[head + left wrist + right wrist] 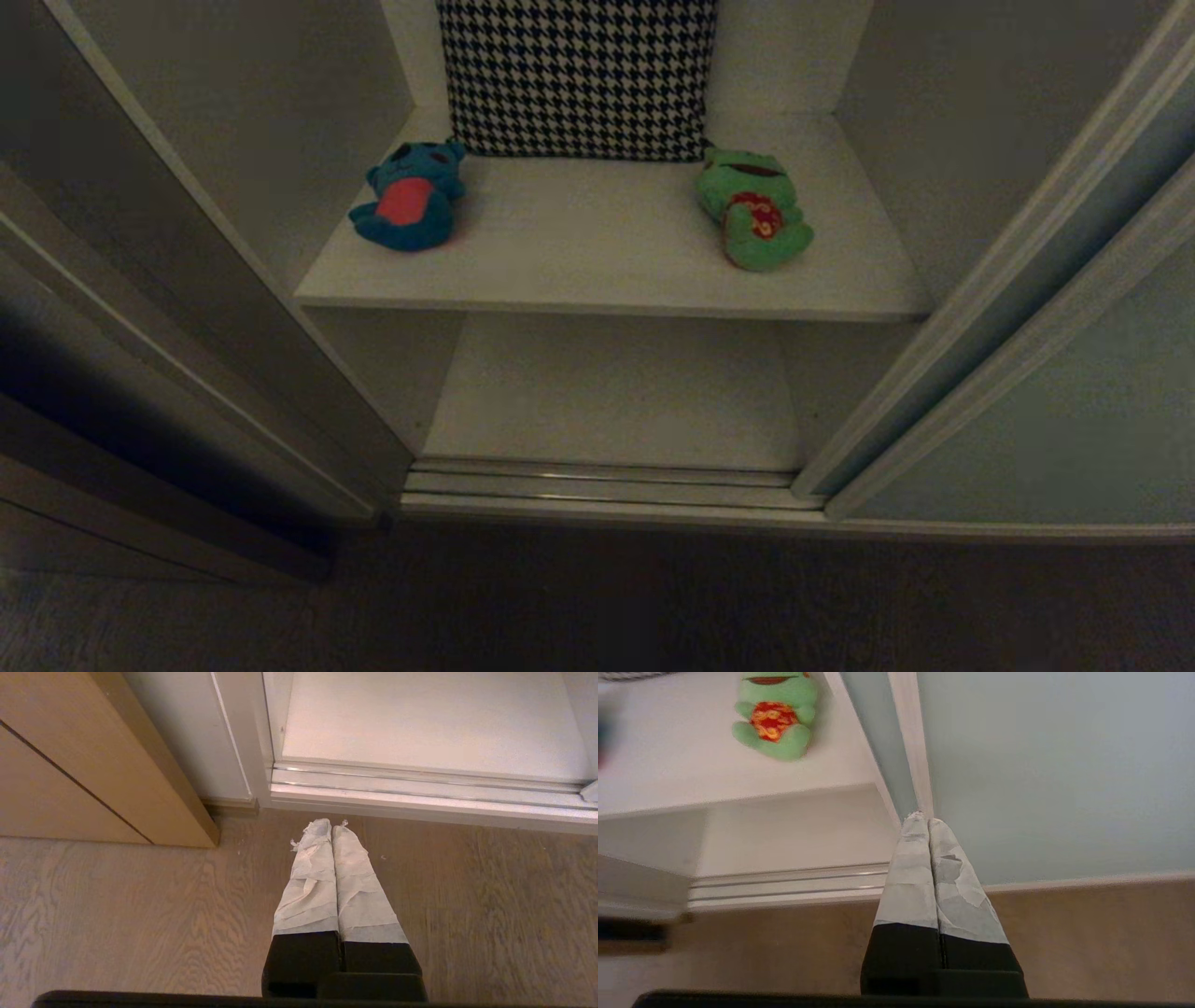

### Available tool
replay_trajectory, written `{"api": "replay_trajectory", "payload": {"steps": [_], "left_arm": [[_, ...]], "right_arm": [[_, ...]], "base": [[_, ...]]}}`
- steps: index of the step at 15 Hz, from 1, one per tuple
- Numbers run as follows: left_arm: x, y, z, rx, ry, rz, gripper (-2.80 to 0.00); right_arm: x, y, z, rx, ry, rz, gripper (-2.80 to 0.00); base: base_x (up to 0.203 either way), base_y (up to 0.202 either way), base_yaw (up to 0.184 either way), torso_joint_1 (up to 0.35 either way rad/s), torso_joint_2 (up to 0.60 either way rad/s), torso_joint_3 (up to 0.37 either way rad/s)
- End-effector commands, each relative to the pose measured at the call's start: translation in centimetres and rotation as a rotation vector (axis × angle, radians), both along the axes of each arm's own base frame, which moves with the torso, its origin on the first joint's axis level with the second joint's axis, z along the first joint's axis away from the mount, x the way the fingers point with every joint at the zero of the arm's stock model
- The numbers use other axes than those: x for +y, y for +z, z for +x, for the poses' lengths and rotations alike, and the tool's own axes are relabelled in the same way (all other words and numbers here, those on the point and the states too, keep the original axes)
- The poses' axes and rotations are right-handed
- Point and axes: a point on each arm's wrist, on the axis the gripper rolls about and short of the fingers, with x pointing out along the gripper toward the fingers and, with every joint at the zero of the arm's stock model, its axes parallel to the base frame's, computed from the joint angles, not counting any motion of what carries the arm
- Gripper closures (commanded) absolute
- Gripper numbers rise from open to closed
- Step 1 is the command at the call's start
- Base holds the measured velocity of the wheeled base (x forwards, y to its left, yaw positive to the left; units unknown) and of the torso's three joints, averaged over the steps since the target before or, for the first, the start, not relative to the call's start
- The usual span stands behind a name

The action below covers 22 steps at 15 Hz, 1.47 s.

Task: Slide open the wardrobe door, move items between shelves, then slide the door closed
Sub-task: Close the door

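Here the right tool (923, 820), closed and empty, sits nearer the green frog (775, 716), which lies to its far left on the upper shelf (607, 280).

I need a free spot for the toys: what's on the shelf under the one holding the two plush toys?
The visible part of the lower shelf shows nothing on it. Its back is hidden beneath the upper shelf, where the blue bear and green frog lie.
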Motion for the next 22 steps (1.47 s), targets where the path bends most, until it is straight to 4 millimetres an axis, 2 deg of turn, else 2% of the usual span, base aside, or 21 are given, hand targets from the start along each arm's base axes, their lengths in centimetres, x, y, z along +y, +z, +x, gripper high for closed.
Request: {"api": "replay_trajectory", "payload": {"steps": [1, 9, 11, 17, 22], "left_arm": [[0.0, 0.0, 0.0, 0.001, 0.001, 0.000, 0.00], [0.0, 0.0, 0.0, 0.002, 0.000, -0.001, 0.00], [0.0, 0.0, 0.0, 0.002, -0.001, 0.000, 0.00], [0.0, 0.0, 0.0, 0.002, -0.001, 0.001, 0.00], [0.0, 0.0, 0.0, 0.002, -0.001, 0.000, 0.00]], "right_arm": [[-2.2, -0.6, 3.2, 0.070, 0.051, 0.057, 0.00], [-5.0, -1.2, 8.3, 0.051, 0.062, 0.048, 0.00], [-5.1, -1.7, 9.2, 0.057, 0.092, 0.051, 0.00], [-4.4, -1.8, 10.5, 0.063, 0.165, 0.050, 0.00], [-4.7, -2.1, 11.5, 0.051, 0.168, 0.043, 0.00]], "base": [[0.000, 0.000, 0.000, 0.000, 0.00, 0.000], [0.000, 0.000, 0.000, 0.000, 0.00, 0.000], [0.000, 0.000, 0.000, 0.000, 0.00, 0.000], [0.000, 0.000, 0.000, 0.000, 0.00, 0.000], [0.000, 0.000, 0.000, 0.000, 0.00, 0.000]]}}
